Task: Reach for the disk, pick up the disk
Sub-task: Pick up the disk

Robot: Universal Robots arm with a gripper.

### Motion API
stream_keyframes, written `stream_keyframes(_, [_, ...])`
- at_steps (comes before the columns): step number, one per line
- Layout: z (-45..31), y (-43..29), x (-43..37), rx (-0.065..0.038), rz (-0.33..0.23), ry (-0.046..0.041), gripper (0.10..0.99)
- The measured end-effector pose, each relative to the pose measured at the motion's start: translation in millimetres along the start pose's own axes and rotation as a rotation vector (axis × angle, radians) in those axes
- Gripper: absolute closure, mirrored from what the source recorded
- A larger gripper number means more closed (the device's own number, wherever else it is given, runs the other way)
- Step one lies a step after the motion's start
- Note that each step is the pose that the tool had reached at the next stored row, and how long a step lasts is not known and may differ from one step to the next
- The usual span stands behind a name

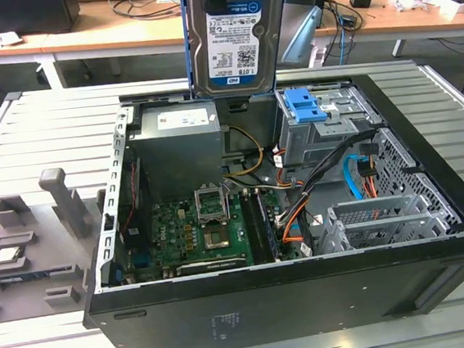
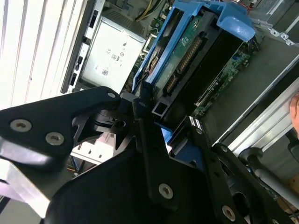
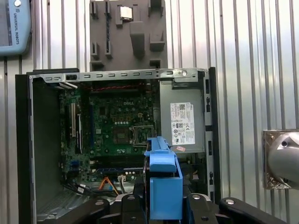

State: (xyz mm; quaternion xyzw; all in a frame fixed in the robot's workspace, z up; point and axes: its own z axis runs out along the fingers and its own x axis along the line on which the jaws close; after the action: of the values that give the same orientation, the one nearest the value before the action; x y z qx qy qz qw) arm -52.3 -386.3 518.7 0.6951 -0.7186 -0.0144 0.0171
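- Looks past the reach step: already closed on the disk [image 1: 239, 37], so pick-up judged done or all but done
- Holds the disk upright, hanging straight below the gripper [image 3: 163, 205], lifted well clear of the open computer case [image 1: 310, 298]
- Touches nothing inside the case in the exterior view
- Turns the disk's label face toward the exterior camera
- Shows its circuit-board face and bright blue bracket [image 2: 233, 25] in the second wrist view
- Pinches the disk by one bracket end, with black fingers [image 2: 148, 154] pressed on either side of the blue frame in both wrist views
- Not spread wide, not pressed together on nothing: clamped on the disk, no gap visible at the contact
- Hangs above the power supply [image 1: 179, 121] end of the case, with the motherboard [image 1: 190, 235] further below, well apart from both
- Leaves the separate blue latch piece [image 1: 308, 105] on the drive cage, below and to one side of the gripper, untouched
- Leaves the grey fixture [image 1: 32, 234] and small square chip [image 1: 8, 255] on the slatted table [image 1: 46, 126], well away from the gripper
- Judged complete as far as visible; cannot tell how firm the hold is
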Motion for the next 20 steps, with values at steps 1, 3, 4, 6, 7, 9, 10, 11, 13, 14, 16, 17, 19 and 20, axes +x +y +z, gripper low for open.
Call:
stream_keyframes(1, [0.0, 0.0, 0.6, 0.000, 0.000, 0.0000, 0.722])
stream_keyframes(3, [0.0, -0.1, 1.3, 0.000, 0.000, 0.0001, 0.722])
stream_keyframes(4, [0.0, -0.1, 1.5, 0.000, 0.000, 0.0000, 0.722])
stream_keyframes(6, [0.0, -0.1, 2.3, 0.000, 0.000, -0.0001, 0.722])
stream_keyframes(7, [-0.1, -0.1, 2.9, 0.000, 0.000, -0.0002, 0.722])
stream_keyframes(9, [0.0, -0.1, 3.1, 0.000, 0.000, -0.0009, 0.722])
stream_keyframes(10, [0.0, -0.1, 3.1, 0.000, 0.000, -0.0009, 0.722])
stream_keyframes(11, [0.0, -0.1, 3.1, 0.000, 0.000, -0.0010, 0.722])
stream_keyframes(13, [-0.1, -0.2, 3.7, 0.000, 0.000, -0.0010, 0.722])
stream_keyframes(14, [-0.1, -0.3, 4.9, 0.000, 0.000, -0.0008, 0.722])
stream_keyframes(16, [0.0, -0.3, 7.4, 0.000, 0.000, -0.0009, 0.722])
stream_keyframes(17, [0.0, -0.3, 8.1, 0.000, 0.000, -0.0009, 0.722])
stream_keyframes(19, [0.0, -0.4, 10.1, 0.000, 0.000, -0.0009, 0.722])
stream_keyframes(20, [0.0, -0.4, 11.0, 0.000, 0.000, -0.0009, 0.722])
